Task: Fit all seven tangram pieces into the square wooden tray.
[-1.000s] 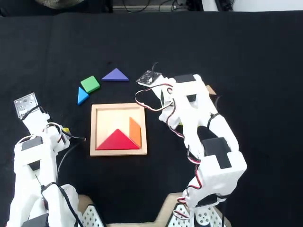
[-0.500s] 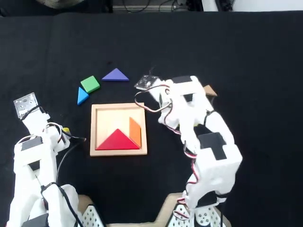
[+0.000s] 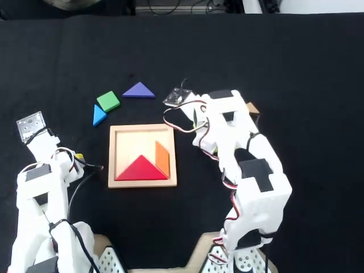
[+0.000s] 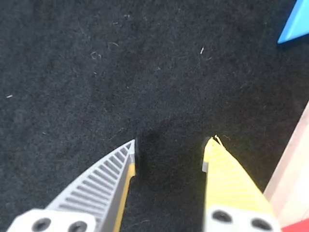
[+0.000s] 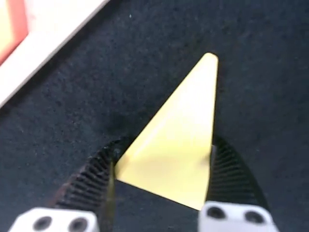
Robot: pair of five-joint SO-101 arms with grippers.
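The square wooden tray lies at the table's middle with a red triangle and an orange piece inside. Just right of it, my right gripper is closing on a yellow triangle, one finger on each side, low over the mat near the tray's edge. My left gripper stands open over bare mat left of the tray, nothing between its fingers. Outside the tray lie a green square, a blue triangle and a purple triangle.
A tan piece pokes out from behind the right arm. The black mat stretches wide toward the back and the right. The blue triangle's tip and the tray's rim lie close to my left gripper.
The right gripper came down a little toward the mat, and its fingers closed in. The left arm and the loose pieces have not moved.
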